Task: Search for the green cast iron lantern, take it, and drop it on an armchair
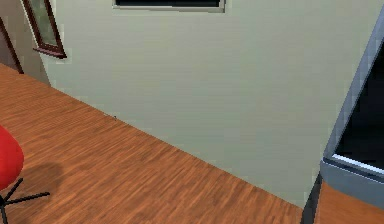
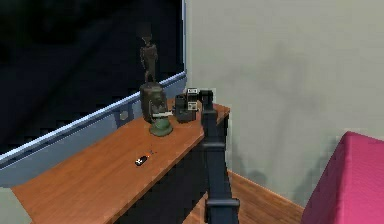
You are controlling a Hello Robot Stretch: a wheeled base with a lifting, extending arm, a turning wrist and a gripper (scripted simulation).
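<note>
On the far end of a long wooden tabletop (image 2: 95, 178) stands a dark, rounded lantern-like thing (image 2: 153, 102) with a green base (image 2: 160, 127). In the arm side view the dark arm rises from the bottom edge, and the gripper (image 2: 183, 107) sits just right of that lantern-like thing, above the tabletop. I cannot tell whether it holds anything, nor whether it touches the lantern-like thing. A magenta upholstered seat (image 2: 352, 185) fills the arm side view's lower right corner.
A tall dark statue (image 2: 149, 55) stands behind the lantern-like thing, before a big dark window (image 2: 70, 60). A small dark item (image 2: 143, 159) lies mid-table. The forward view has wood floor (image 1: 130, 175), a pale wall (image 1: 210, 90), a red chair (image 1: 8, 162) at left and a dark glass-fronted frame (image 1: 358, 120) at right.
</note>
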